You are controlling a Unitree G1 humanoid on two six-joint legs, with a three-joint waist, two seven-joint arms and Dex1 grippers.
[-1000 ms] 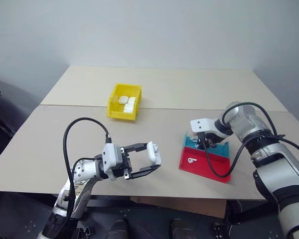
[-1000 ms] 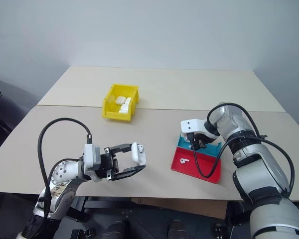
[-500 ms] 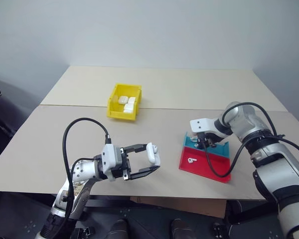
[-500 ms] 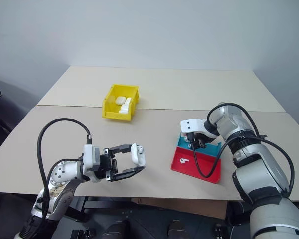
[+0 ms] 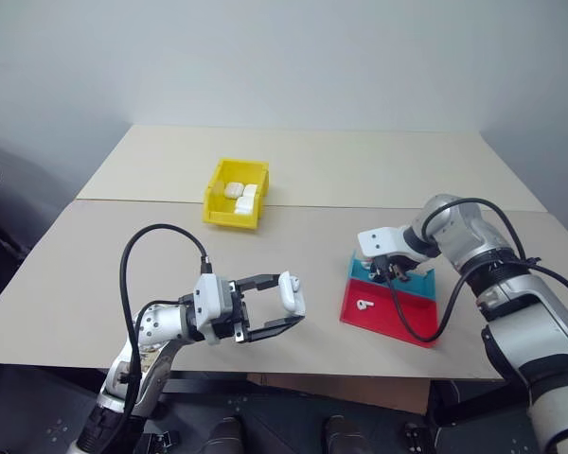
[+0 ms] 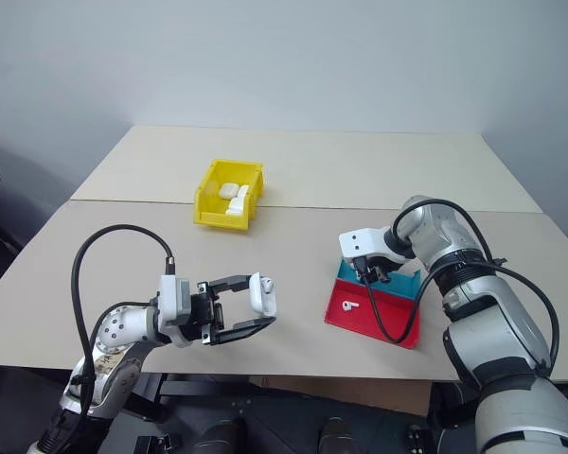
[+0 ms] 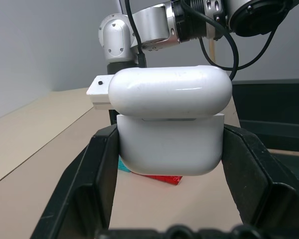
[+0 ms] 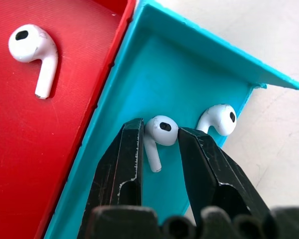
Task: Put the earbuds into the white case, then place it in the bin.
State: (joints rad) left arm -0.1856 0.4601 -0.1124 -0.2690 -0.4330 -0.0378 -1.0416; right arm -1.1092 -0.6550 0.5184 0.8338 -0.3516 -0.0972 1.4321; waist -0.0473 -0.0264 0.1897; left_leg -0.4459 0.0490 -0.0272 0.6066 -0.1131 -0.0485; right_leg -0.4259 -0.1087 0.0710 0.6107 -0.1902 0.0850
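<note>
My left gripper (image 5: 292,301) is held above the table's front edge, shut on the white case (image 5: 291,292); the case (image 7: 172,119) sits between both fingers with its lid on top. My right gripper (image 5: 390,272) points down into the teal half of the tray (image 5: 422,280). There its fingertips press on both sides of one of the earbuds (image 8: 161,128). A second earbud (image 8: 220,118) lies just beside it in the teal part, and a third (image 8: 34,46) rests in the red part. The yellow bin (image 5: 213,203) stands far back on the left.
The bin holds a few white items (image 5: 242,194). The red and teal tray (image 5: 398,320) lies at the table's right front. A seam between two tabletops runs behind the tray and under the bin.
My right gripper has rolled slightly over the teal compartment. The left gripper and the case have not moved.
</note>
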